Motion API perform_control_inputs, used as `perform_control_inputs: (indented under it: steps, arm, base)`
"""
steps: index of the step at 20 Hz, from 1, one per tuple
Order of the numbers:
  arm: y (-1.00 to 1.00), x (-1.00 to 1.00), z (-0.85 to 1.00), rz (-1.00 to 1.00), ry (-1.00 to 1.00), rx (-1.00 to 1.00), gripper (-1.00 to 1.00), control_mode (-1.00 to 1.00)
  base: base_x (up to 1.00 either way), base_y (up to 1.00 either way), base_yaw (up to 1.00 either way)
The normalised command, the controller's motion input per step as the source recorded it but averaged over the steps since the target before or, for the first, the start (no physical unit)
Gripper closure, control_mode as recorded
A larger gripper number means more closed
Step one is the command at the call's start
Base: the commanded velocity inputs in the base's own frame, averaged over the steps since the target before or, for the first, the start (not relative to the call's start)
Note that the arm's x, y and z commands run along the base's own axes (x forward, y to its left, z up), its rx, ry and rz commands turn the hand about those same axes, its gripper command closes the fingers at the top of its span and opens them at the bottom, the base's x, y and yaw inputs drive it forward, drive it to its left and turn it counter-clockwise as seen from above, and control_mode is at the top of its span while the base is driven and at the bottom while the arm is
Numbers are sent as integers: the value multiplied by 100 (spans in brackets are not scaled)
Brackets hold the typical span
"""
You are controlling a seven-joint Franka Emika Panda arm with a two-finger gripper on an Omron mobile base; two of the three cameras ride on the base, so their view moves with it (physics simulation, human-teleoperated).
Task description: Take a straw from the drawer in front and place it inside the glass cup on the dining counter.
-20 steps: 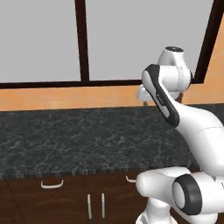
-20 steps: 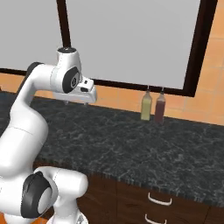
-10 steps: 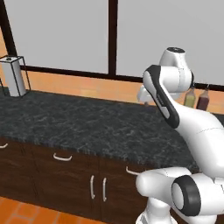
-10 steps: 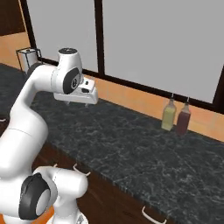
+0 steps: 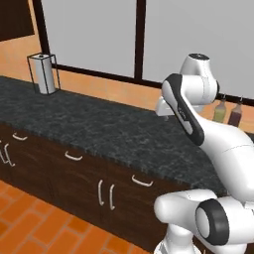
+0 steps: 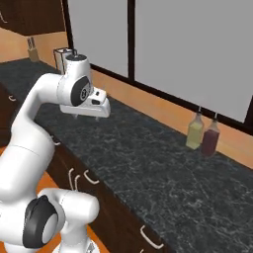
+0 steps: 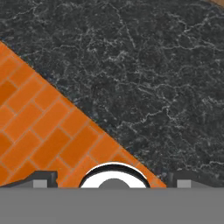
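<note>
where black speckled counter (image 5: 99, 124) meets orange brick floor (image 7: 39, 131), fingers (image 7: 113, 179) apart, empty, two bottles (image 6: 202, 134) by window

I see arm (image 5: 198, 124) raised over black speckled counter (image 5: 99, 124); paper-towel holder (image 5: 43, 73) far left, two bottles (image 5: 228, 111) right.

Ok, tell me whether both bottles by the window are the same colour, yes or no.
No: in the right base view the yellow-green bottle stands beside the dark red bottle on the black speckled counter.
</note>
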Motion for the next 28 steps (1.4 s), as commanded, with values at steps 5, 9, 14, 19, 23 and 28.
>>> perform_control_inputs:
  steps: [5,9,14,19,23,28]
  arm:
    - [0,0,0,0,0,0,-100,100]
    - [0,0,0,0,0,0,-100,100]
    - [0,0,0,0,0,0,-100,100]
    - [-1,-3,0,12,-3,-5,-100,-100]
    - [92,-5,-4,0,-2,-25,-100,-100]
    - [86,0,-31,-2,0,-33,-100,-100]
  base:
    - [-4,-50,44]
    - [-18,-66,38]
    - [-6,-69,25]
    - [0,0,0]
    - [0,0,0]
    - [0,0,0]
